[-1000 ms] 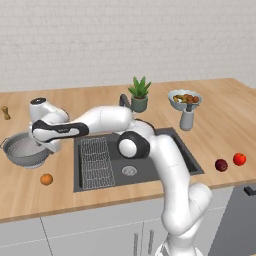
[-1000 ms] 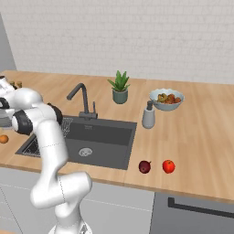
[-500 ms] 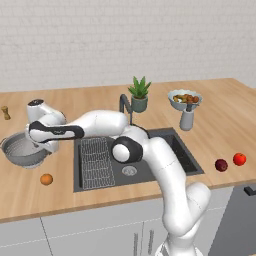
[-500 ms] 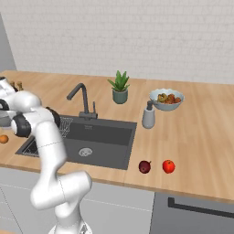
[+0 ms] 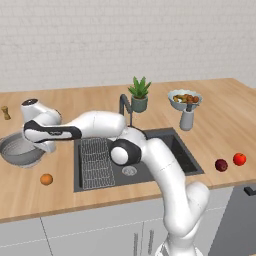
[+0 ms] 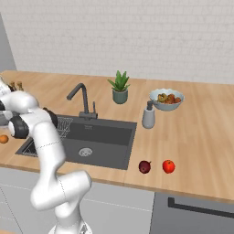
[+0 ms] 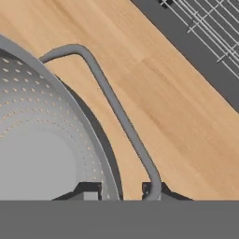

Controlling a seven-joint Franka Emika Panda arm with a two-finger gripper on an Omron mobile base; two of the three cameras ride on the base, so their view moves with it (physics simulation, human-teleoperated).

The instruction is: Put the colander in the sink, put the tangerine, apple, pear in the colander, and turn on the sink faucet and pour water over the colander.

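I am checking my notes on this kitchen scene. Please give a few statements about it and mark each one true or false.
1. The colander is already in the sink. False: it stands on the counter, left of the sink.
2. The gripper is shut on the colander at its rim, near a side handle. True.
3. The tangerine lies inside the colander. False: it lies on the counter in front of it.
4. No water runs from the sink faucet. True.
5. A potted plant stands behind the sink. True.
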